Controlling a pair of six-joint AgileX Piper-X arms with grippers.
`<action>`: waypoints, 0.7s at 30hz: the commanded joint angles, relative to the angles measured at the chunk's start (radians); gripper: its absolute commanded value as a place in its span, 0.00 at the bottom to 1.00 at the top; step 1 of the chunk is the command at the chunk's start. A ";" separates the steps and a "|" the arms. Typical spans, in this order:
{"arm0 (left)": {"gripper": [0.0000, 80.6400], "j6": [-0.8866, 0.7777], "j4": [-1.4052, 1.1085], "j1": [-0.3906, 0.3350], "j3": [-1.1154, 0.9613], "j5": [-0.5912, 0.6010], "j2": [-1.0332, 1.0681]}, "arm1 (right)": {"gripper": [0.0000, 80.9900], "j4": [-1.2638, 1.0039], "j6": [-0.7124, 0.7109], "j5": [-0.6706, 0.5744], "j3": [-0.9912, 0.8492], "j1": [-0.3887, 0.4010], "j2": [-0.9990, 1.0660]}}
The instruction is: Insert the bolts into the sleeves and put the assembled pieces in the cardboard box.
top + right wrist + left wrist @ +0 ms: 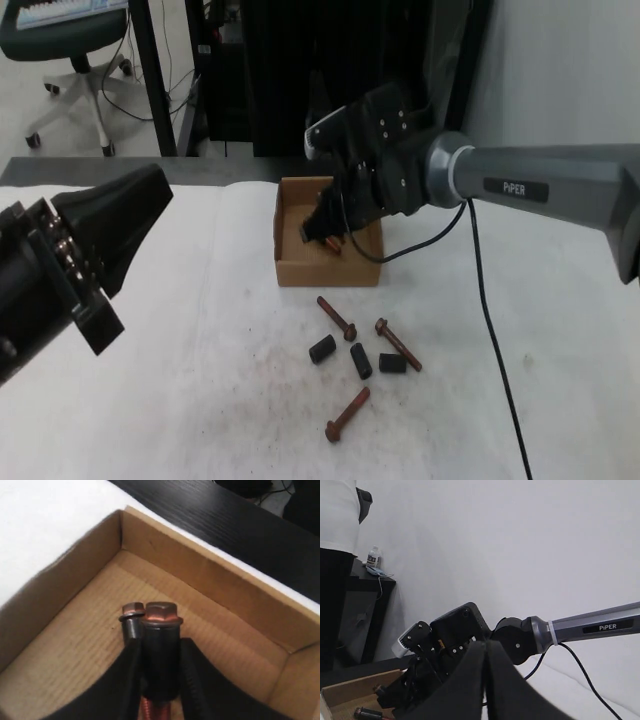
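The right gripper is clamped on an assembled piece, copper bolt head showing above its black sleeve, over the cardboard box; a second piece sits just beside it inside; three loose bolts and three loose sleeves lie on the white cloth near the box; the left gripper, fingers pressed together and empty, hangs well apart.

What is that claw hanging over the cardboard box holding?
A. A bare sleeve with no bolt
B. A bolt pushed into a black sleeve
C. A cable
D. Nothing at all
B: the right wrist view shows the right claw shut on a black sleeve with a bolt through it, the bolt's head above and its thread below, over the box.
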 commanded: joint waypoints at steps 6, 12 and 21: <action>0.00 -0.003 -0.011 0.001 0.000 0.008 -0.012 | 0.11 0.001 -0.009 0.016 -0.016 -0.015 -0.006; 0.00 -0.003 -0.011 0.001 0.000 0.008 -0.012 | 0.54 0.015 -0.005 -0.027 -0.016 -0.014 -0.016; 0.00 0.021 0.000 0.001 -0.001 0.008 -0.012 | 0.51 0.095 -0.005 -0.031 -0.016 -0.014 -0.099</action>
